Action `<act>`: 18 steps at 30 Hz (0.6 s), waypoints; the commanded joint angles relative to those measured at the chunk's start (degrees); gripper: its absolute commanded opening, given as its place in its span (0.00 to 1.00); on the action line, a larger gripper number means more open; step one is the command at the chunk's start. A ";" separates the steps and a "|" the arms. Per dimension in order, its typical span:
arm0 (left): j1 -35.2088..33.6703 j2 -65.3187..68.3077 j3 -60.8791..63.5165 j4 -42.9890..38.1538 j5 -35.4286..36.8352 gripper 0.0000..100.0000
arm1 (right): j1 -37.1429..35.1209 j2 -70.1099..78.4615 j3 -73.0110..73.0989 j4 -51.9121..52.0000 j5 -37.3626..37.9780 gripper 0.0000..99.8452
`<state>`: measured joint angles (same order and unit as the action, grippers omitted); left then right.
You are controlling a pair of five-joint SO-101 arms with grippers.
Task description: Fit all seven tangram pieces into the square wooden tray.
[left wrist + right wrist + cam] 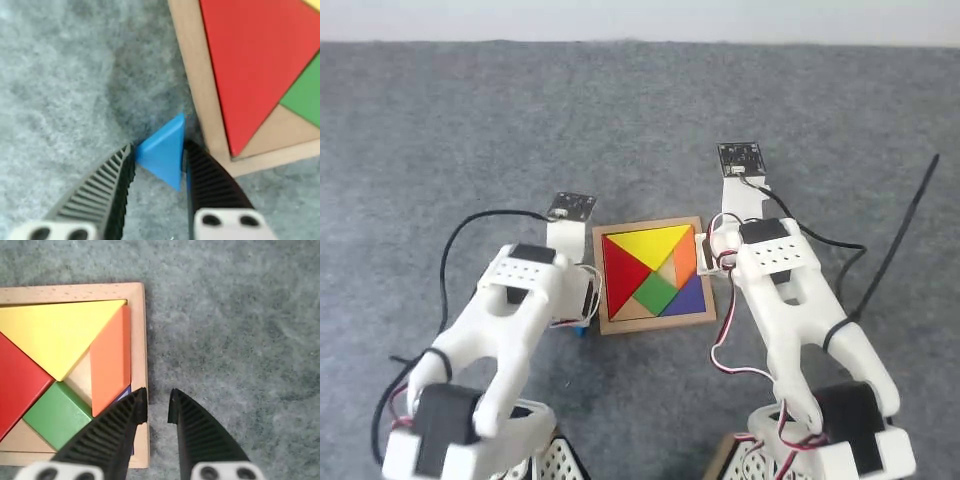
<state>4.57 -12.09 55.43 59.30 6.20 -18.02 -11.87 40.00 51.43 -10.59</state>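
Note:
The square wooden tray [655, 322] lies between the two arms. It holds a yellow triangle [645, 243], a red triangle [618, 272], a green square [655, 293], an orange piece [684, 258] and a purple piece [690, 297]. Just outside the tray's rim [192, 60], near its front left corner, my left gripper [160, 146] is shut on a small blue triangle [162, 150] down at the carpet. My right gripper [157, 396] hovers over the tray's right rim [140, 340], fingers nearly together with nothing between them.
Tan wood shows in the tray's front left part [280, 130] and in a small patch [80, 377] between the yellow, orange and green pieces. Grey carpet [470, 130] surrounds the tray. Cables [900, 240] trail from both arms.

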 commanded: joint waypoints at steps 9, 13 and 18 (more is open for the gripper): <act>-1.85 -4.66 0.66 -0.79 -1.58 0.11 | 0.40 -3.65 -0.53 -0.75 0.70 0.08; -1.85 -5.01 0.48 -0.26 -1.58 0.11 | 0.48 -3.74 -0.53 -0.66 0.70 0.08; -1.93 -15.12 4.53 -0.88 -1.49 0.11 | 0.57 -3.82 -0.53 -0.66 0.70 0.08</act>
<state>2.90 -17.63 57.27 59.12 4.70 -18.02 -11.87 40.00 51.43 -10.59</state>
